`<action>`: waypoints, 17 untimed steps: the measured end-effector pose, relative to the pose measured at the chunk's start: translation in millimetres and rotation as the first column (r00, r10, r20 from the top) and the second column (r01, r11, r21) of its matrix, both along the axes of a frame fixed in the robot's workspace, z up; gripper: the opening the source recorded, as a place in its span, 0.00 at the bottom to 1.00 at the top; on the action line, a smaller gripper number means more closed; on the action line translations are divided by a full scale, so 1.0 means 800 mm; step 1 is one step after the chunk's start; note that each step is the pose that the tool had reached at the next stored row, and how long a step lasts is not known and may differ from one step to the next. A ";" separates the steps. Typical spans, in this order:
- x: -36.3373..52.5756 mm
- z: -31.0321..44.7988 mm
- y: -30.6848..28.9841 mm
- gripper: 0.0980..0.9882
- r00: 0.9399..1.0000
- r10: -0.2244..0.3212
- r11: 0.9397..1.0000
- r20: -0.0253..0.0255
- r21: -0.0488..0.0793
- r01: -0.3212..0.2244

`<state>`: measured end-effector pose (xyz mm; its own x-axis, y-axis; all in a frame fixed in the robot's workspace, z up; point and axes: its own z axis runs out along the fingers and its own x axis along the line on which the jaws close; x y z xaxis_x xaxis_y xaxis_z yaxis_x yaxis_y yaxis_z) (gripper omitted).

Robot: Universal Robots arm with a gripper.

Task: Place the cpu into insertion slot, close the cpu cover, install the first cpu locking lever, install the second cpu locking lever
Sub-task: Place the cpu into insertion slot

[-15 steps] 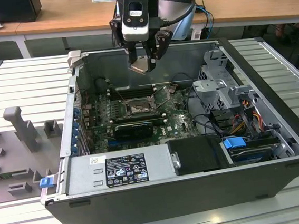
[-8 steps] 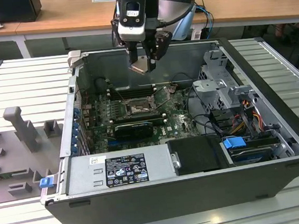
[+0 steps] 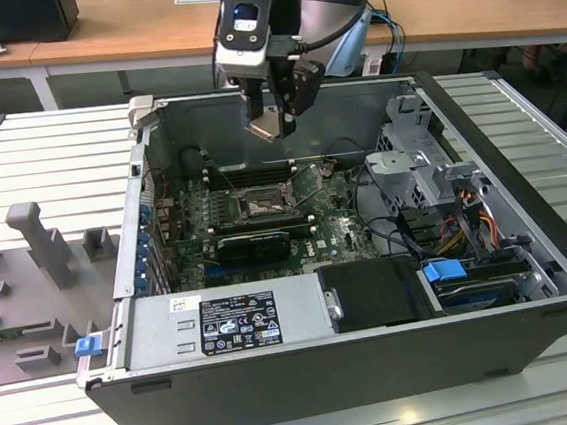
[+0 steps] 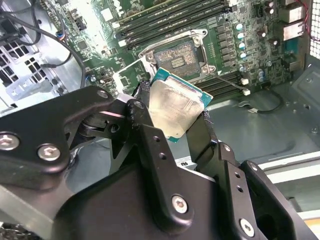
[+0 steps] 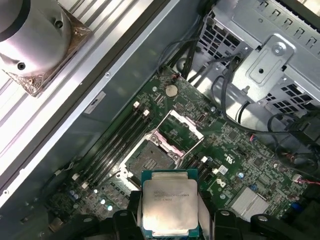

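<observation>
Now your open computer case (image 3: 379,374) sits on a slatted grey table (image 3: 47,155), wooden desks (image 3: 126,42) at twelve o'clock. One gripper (image 3: 270,123) pinches one cpu (image 5: 170,205) between its fingers, with one insertion slot (image 3: 263,204) at its six o'clock.

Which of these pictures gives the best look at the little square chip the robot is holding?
The first wrist view: the cpu faces the camera nearly flat, its pale face visible. The second wrist view shows it tilted, edges hidden behind the black fingers. The exterior view shows it small, above the open case.
</observation>
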<state>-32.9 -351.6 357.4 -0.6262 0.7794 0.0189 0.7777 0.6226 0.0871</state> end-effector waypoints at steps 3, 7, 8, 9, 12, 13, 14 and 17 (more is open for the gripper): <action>0.000 0.0000 0.0000 0.49 1.000 -0.022 1.000 0.000 0.000 0.022; 0.000 -0.0001 0.0000 0.49 0.998 -0.067 0.998 0.000 0.000 0.067; 0.000 -0.0002 0.0000 0.49 0.997 -0.080 0.997 0.000 0.000 0.080; 0.000 -0.0002 0.0000 0.49 0.996 -0.090 0.996 0.000 0.000 0.090; 0.000 -0.0002 0.0000 0.49 0.994 -0.112 0.994 0.000 0.000 0.112; 0.000 -0.0002 0.0000 0.49 0.993 -0.122 0.993 0.000 0.000 0.122; 0.000 -0.0003 0.0000 0.49 0.991 -0.133 0.991 0.000 0.000 0.133; 0.000 -0.0003 0.0000 0.49 0.988 -0.154 0.988 0.000 0.000 0.154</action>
<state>-32.9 -351.6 357.1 -0.4984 0.8667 0.0190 0.8644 0.4952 0.0871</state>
